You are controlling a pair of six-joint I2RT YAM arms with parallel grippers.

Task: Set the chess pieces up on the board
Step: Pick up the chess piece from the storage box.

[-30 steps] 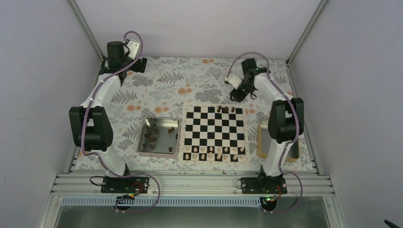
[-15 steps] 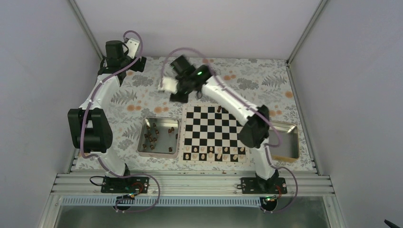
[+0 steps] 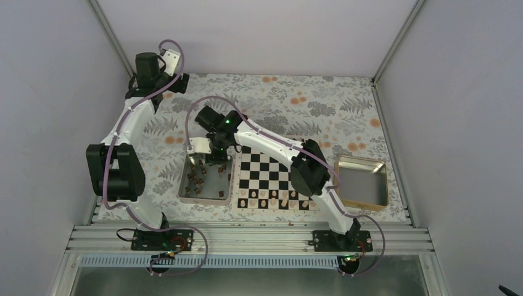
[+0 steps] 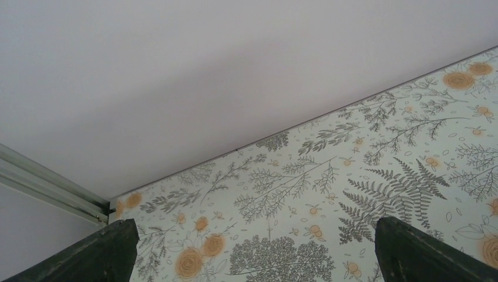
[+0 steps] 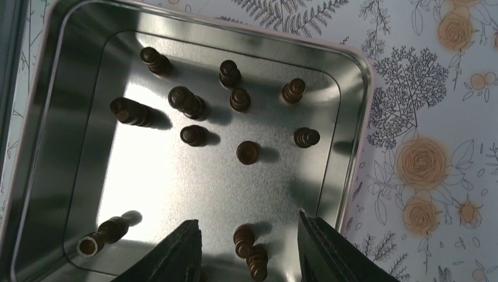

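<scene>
Several dark brown chess pieces stand or lie in a shiny metal tray left of the board. My right gripper hangs open just above that tray's far right part. Two pieces lie below the gap between its fingers, untouched. From above, the right gripper sits over the tray's far right corner, and its arm crosses the board's far left corner. My left gripper is wide open and holds nothing, over bare cloth by the back wall, at the table's far left.
Pale cream pieces line the board's near rows. A second metal tray lies right of the board with nothing in it. The floral cloth covers the table, with walls at the back and sides.
My right arm has swung from the table's back right, across the board's far side, down over the left tray. The right tray is now uncovered. The left arm has not moved.
</scene>
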